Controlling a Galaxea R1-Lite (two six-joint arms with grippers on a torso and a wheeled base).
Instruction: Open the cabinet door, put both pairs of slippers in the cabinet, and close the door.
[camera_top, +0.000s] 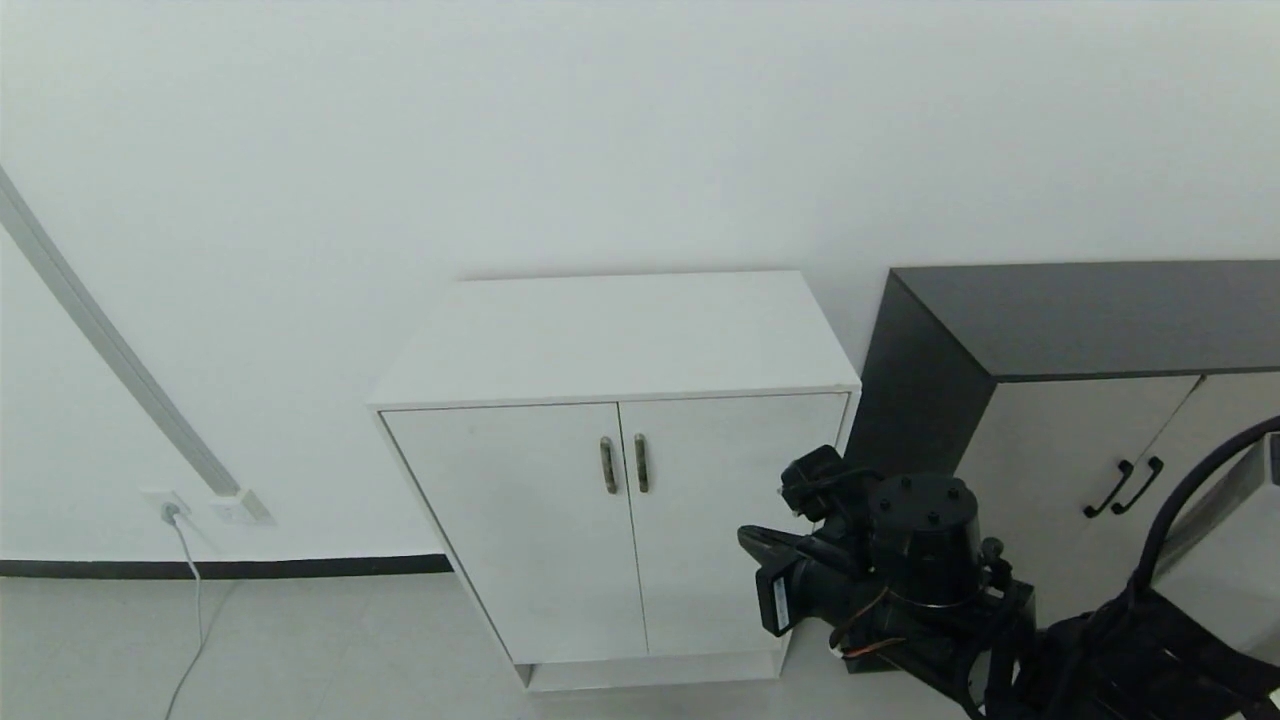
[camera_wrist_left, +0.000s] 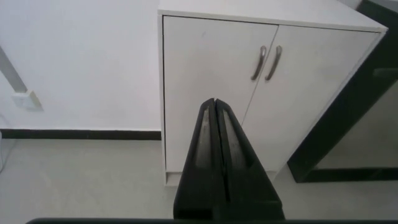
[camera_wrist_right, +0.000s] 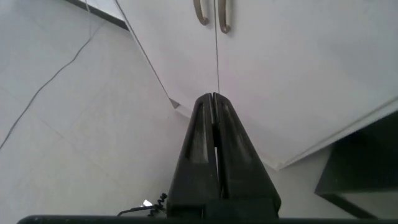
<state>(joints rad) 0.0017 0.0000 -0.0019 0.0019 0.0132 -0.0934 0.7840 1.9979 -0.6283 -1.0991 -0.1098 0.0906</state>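
The white cabinet (camera_top: 620, 420) stands against the wall with both doors closed and two vertical metal handles (camera_top: 624, 464) side by side at the middle seam. My left gripper (camera_wrist_left: 214, 102) is shut with nothing in it, held in front of the cabinet (camera_wrist_left: 249, 81) below the level of its handles (camera_wrist_left: 266, 62). My right gripper (camera_wrist_right: 214, 96) is also shut and empty, pointing at the seam of the doors (camera_wrist_right: 217, 56) below the handles (camera_wrist_right: 212, 14). My right arm (camera_top: 880, 560) hangs in front of the cabinet's lower right corner.
A dark cabinet with grey doors (camera_top: 1080, 400) stands directly to the right of the white one. A wall socket (camera_top: 170, 503) with a cable running down to the floor is at the left. Open grey floor (camera_top: 300, 650) lies in front.
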